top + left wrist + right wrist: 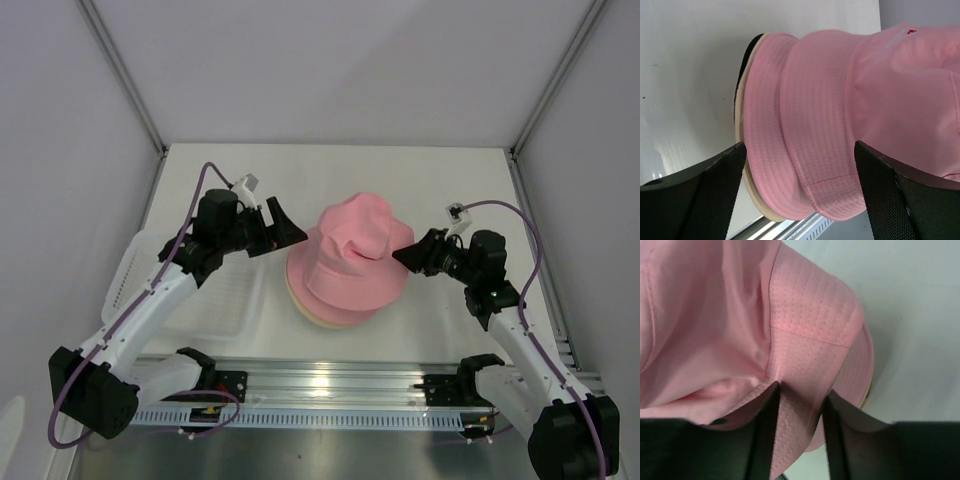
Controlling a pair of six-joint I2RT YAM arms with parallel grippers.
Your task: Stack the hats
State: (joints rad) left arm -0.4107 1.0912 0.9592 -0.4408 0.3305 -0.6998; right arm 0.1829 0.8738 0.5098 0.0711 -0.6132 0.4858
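Right tool (pixel 800 391), fingers slightly apart astride the brim of the top pink hat (pixel 355 250), left tool (pixel 287 226) spread wide just beside the stack (pixel 340 300), touching nothing, stack sitting mid worktop (pixel 440 180), pink over beige hat (pixel 762 210) and black hat (pixel 741 67).

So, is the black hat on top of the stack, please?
No, a pink hat is on top; the black hat peeks out underneath.
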